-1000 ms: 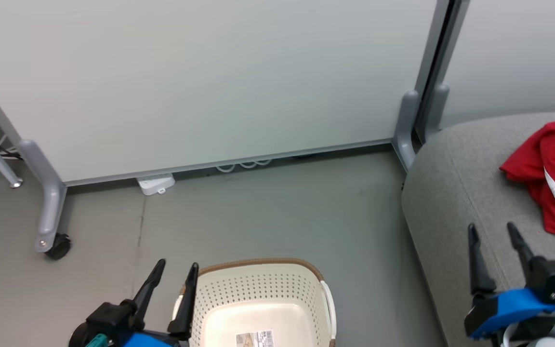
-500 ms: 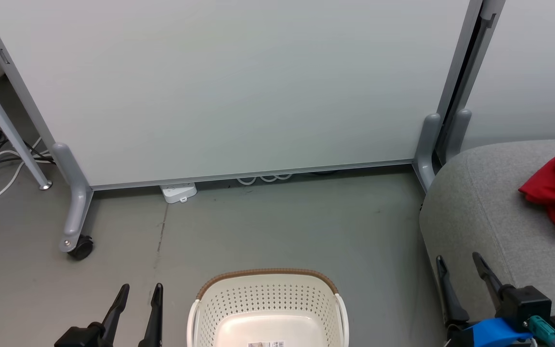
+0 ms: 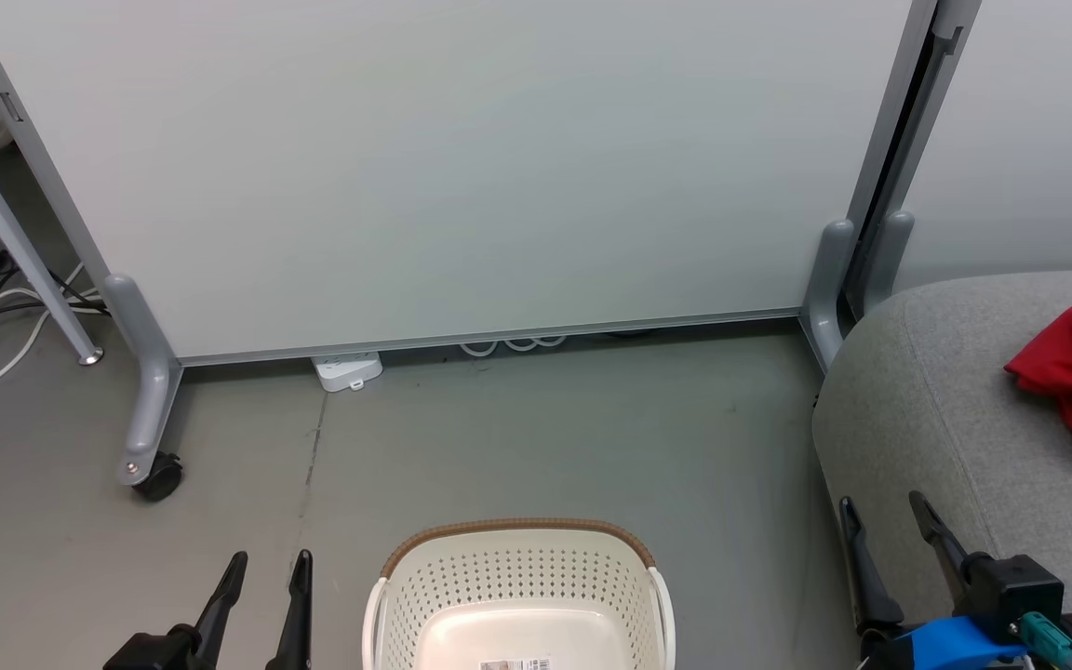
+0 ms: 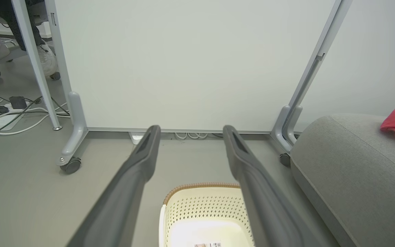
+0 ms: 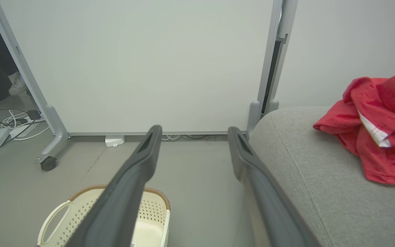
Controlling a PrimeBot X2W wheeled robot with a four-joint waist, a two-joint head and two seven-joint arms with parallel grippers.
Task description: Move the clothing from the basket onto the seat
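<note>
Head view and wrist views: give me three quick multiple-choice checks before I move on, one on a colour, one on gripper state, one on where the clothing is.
1. The rim of the basket is: A brown; B blue; C black.
2. The left gripper and right gripper are: A both shut on fabric; B one open, one shut; C both open, holding nothing.
3. The clothing lies: A in the basket; B on the seat; C in the right gripper.

Answers: 1 A, the woven-look band atop the cream wall is brown. 2 C, each one's jaws stand apart with nothing between. 3 B, the red heap rests on the grey cushion.
</note>
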